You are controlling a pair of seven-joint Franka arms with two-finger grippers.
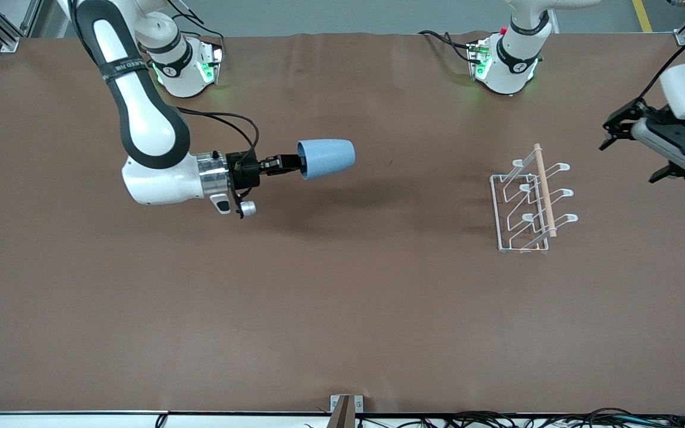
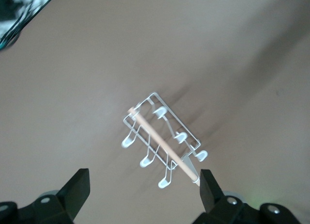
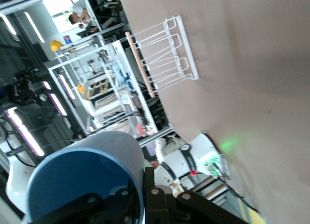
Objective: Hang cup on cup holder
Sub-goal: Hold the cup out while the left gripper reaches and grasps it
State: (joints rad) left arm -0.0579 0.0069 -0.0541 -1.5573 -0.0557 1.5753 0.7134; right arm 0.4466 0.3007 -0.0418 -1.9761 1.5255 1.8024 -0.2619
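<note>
Half the job looks done to me: my right gripper [image 1: 289, 163] has its fingers clamped on the rim of the small light-blue plastic tumbler [image 1: 326, 159], carried sideways above the brown bench [image 1: 342, 309]. Hanging remains; the white wire rack with its wooden top rod [image 1: 531, 200] stands well apart, toward the left arm's end. My left gripper [image 2: 143, 187] is moving high above the bench beside the rack, fingers spread and empty.

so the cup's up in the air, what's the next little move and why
Probably bring the left gripper over to take the cup. The right gripper holds it by the rim, lying sideways above bare table, open end toward the gripper, well short of the rack at the left arm's end. None of the prongs carry anything. The left gripper is already moving, open, high above the table beside the rack.
</note>
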